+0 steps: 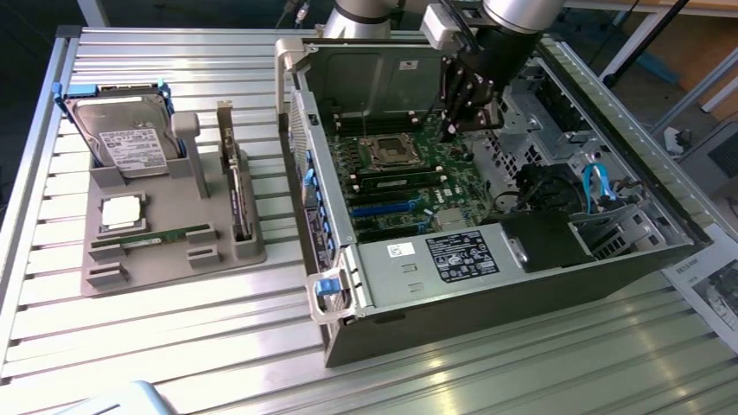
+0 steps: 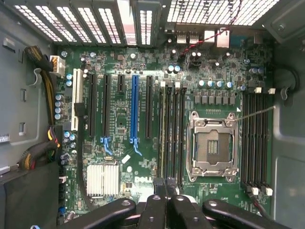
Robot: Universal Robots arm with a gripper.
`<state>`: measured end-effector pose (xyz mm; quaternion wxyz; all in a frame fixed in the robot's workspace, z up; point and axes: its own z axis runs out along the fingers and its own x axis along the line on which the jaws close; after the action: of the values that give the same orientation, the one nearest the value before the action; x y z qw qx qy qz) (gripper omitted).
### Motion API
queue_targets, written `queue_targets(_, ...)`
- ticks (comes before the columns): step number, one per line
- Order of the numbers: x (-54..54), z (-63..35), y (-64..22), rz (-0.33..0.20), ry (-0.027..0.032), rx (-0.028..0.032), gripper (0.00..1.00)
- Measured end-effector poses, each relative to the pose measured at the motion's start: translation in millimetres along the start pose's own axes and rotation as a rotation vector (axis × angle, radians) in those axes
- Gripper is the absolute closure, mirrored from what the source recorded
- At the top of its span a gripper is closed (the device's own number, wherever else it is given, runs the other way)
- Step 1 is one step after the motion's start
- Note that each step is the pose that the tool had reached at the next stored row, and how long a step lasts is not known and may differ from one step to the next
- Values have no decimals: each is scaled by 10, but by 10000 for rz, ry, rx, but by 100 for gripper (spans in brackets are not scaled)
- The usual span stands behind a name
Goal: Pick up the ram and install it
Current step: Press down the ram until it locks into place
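Note:
A ram (image 1: 154, 237) stick, thin and green, lies flat in the grey holder (image 1: 173, 264) at the exterior view's left. Another green ram (image 2: 162, 133) stick stands in a memory slot beside the empty processor socket (image 2: 213, 147) on the motherboard (image 2: 119, 124); in the exterior view this stick (image 1: 398, 183) sits just below the socket (image 1: 386, 151). My gripper (image 1: 452, 131) hangs inside the open computer case (image 1: 461, 303), over the end of those slots. Its fingers are shut together, and the gripper (image 2: 165, 183) hovers well above the stick's end. It does not touch the stick.
The holder also carries a hard drive (image 1: 127, 138), a square silver processor (image 1: 121, 212) and an upright expansion card (image 1: 237, 186). Case walls surround the motherboard. Blue cables (image 1: 594, 186) and a black box lie at the exterior view's right. A finned heatsink (image 2: 101, 179) sits near the slots.

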<state>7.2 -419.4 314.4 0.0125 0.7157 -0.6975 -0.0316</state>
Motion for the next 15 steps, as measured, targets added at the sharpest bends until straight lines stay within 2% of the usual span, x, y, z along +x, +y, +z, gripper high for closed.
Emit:
queue_targets(8, 4, -9, -151, 0, -1, 0, 90)
queue_targets(15, 5, 0, -155, -1, -2, 1, 90)
